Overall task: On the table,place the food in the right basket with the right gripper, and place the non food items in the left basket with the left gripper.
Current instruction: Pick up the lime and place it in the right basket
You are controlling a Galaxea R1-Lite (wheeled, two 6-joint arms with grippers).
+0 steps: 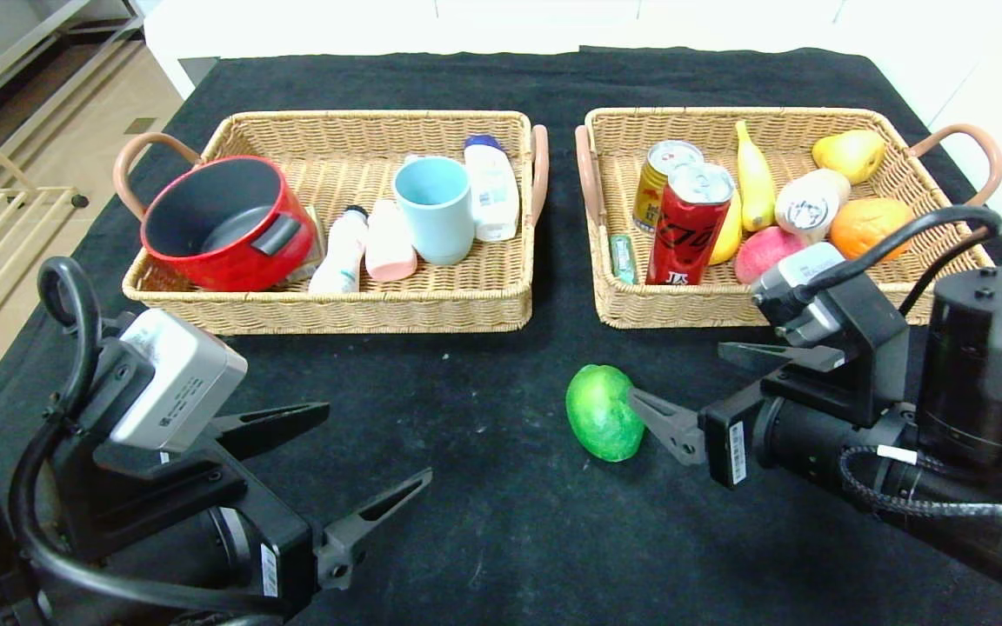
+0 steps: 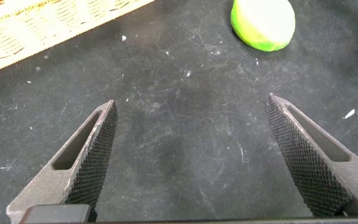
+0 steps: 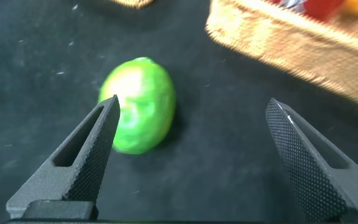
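Head view. A black-covered table (image 1: 484, 487) carries two wicker baskets side by side toward its far edge. The left basket (image 1: 336, 300) holds a red pot (image 1: 227, 222), a white bottle (image 1: 340, 252), a pink bottle (image 1: 388, 243), a light-blue cup (image 1: 436, 209) and a white lotion bottle (image 1: 492, 187). The right basket (image 1: 684, 304) holds a red cola can (image 1: 688, 226), a gold can (image 1: 657, 178), a banana (image 1: 753, 183), a pear (image 1: 849, 152), an orange (image 1: 871, 222), a pink apple (image 1: 766, 252), a white round package (image 1: 810, 204) and a small green packet (image 1: 623, 258) lying against its left wall. A green mango (image 1: 603, 412) lies on the bare cloth in front of the right basket, near the middle of the table. The right gripper (image 1: 701, 391) sits low just right of the mango, fingers spread apart, the nearer finger's tip (image 1: 640, 404) at the fruit's right side; whether it touches cannot be told. The left gripper (image 1: 370, 452) hangs over the table's near left area, fingers apart, holding nothing.

Left wrist view. The two textured fingers (image 2: 92, 155) stand wide apart over bare cloth; the mango (image 2: 263, 23) lies well beyond them, and a strip of the left basket (image 2: 36, 31) shows.

Right wrist view. The fingers (image 3: 89, 155) are wide apart. The mango (image 3: 138, 106) lies just past one fingertip, off-centre of the gap; the wall of the right basket (image 3: 291, 43) stands near.
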